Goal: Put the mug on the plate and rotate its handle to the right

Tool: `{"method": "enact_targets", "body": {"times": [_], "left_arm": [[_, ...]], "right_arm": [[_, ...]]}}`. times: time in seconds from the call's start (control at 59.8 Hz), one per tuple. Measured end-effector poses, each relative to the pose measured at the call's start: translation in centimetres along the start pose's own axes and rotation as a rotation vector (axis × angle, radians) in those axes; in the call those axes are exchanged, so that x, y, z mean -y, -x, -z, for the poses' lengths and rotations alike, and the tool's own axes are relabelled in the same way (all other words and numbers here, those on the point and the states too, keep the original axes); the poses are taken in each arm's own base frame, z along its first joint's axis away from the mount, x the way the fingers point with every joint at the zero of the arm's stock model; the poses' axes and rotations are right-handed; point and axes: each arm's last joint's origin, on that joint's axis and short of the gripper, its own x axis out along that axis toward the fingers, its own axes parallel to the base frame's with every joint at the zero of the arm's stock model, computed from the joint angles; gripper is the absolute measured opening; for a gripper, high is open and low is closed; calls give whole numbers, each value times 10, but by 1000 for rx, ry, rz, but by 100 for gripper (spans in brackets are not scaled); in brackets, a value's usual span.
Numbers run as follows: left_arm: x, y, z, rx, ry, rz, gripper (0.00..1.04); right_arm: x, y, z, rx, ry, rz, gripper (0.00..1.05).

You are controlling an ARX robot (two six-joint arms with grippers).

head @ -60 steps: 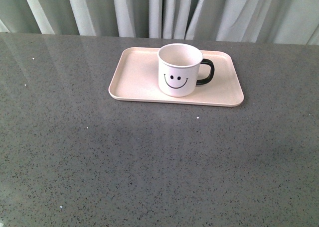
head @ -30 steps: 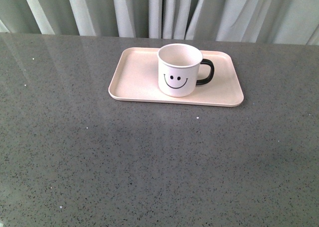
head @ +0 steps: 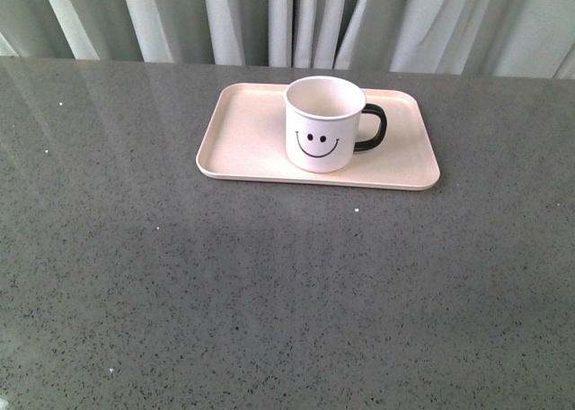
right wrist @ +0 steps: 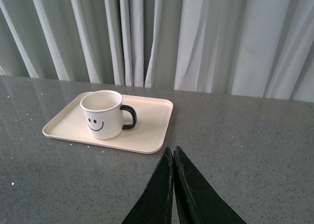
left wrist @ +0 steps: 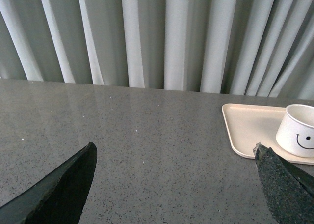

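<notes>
Mug (head: 324,125) stands upright on the plate (head: 243,136), handle (head: 372,128) pointing right, so the task looks finished. Left hand (left wrist: 174,184) is spread wide and empty; right hand (right wrist: 173,172) is pinched together, empty, well back over the desk (head: 269,284). Nothing more needed.

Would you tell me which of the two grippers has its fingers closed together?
The right gripper: its fingers meet at the tips, away from the mug, while the left gripper is spread wide.

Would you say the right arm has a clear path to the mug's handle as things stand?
Probably yes: only bare table lies between the right hand and the handle, which faces that side. The hand is shut, so it would need to open.
</notes>
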Motion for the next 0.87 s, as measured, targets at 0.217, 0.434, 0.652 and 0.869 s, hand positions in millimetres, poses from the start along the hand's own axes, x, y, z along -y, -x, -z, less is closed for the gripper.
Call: {"method": "enact_targets", "body": {"times": [0.217, 0.434, 0.652, 0.869], "left_arm": [[0, 0, 0, 0, 0, 0, 96], [0, 0, 0, 0, 0, 0, 96], [0, 0, 0, 0, 0, 0, 96], [0, 0, 0, 0, 0, 0, 96]], "right_arm": [[0, 0, 0, 1, 0, 0, 12], [0, 0, 0, 1, 0, 0, 57], [0, 0, 0, 1, 0, 0, 94], [0, 0, 0, 1, 0, 0, 96]]}}
